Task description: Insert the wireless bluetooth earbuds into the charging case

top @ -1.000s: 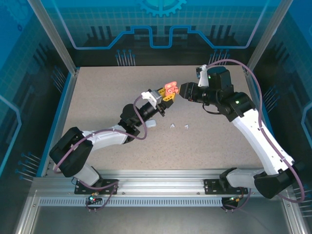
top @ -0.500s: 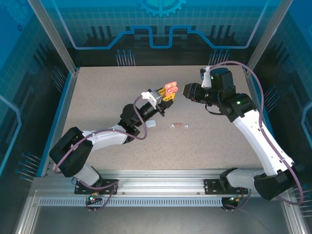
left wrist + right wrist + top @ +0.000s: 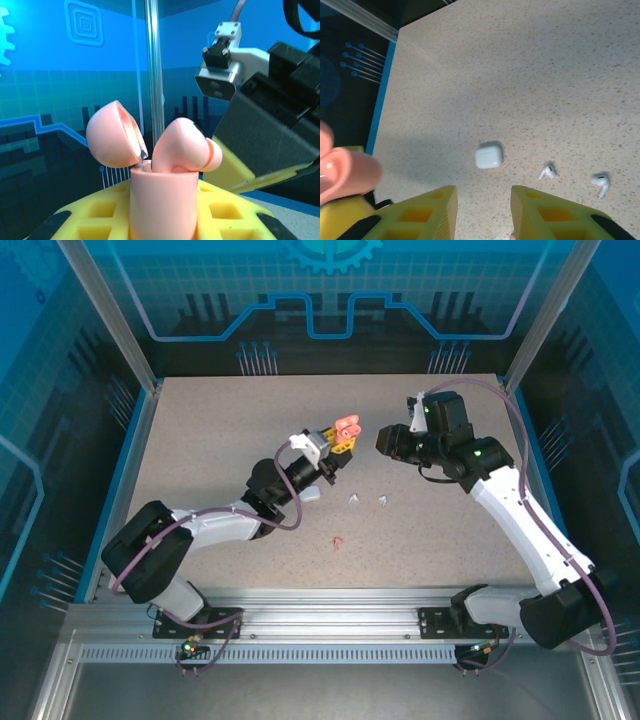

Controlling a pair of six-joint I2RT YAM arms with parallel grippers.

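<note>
The left hand [image 3: 343,436] is clamped on the pink charging case [image 3: 162,200] and holds it upright above the counter [image 3: 200,440], with the lid [image 3: 112,135] hinged open to one side. A rounded pink lump [image 3: 184,146] stands out of the case mouth. I take it for an earbud sitting proud of its socket, though it is too close to the left wrist camera to be sure. The right hand [image 3: 482,195] hangs just beside the case, its fingers apart and holding nothing.

Down on the counter a white earbud [image 3: 547,171] lies near a second white earbud [image 3: 601,182], and a shut white case [image 3: 488,155] sits just to their left in the right wrist view. A lone pink earbud [image 3: 338,540] lies nearer the arm bases, apart from the white ones.

These pieces look featherlight, hard and glossy. They should take no force to lift, but they could easily squirt out of a pinch or skitter away at a nudge. I would take the pink earbud across its narrower, flatter sides, not on the rounded head, coming down low to the counter and closing gently. It looks stiff, not fragile, so losing it seems likelier than crushing it. Seating it will likely want the narrow end first, lined up with the socket while the left hand keeps the case steady.
</note>
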